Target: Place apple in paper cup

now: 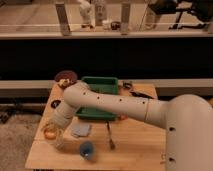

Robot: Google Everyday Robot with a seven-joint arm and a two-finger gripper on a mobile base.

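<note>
My gripper (53,134) is at the end of the white arm, which reaches from the right and bends down to the table's front left. The orange-red apple (49,133) shows right at the gripper's tip. A pale whitish shape just below and right of it looks like the paper cup (58,142). The gripper partly hides it. I cannot tell whether the apple is held above the cup or rests in its mouth.
A blue cup (87,150) stands near the front edge. A grey cloth-like piece (80,130) and a utensil (110,137) lie mid-table. A green tray (102,85) sits at the back, partly under the arm. A dark red bowl (65,76) is back left, a dark tool (133,89) back right.
</note>
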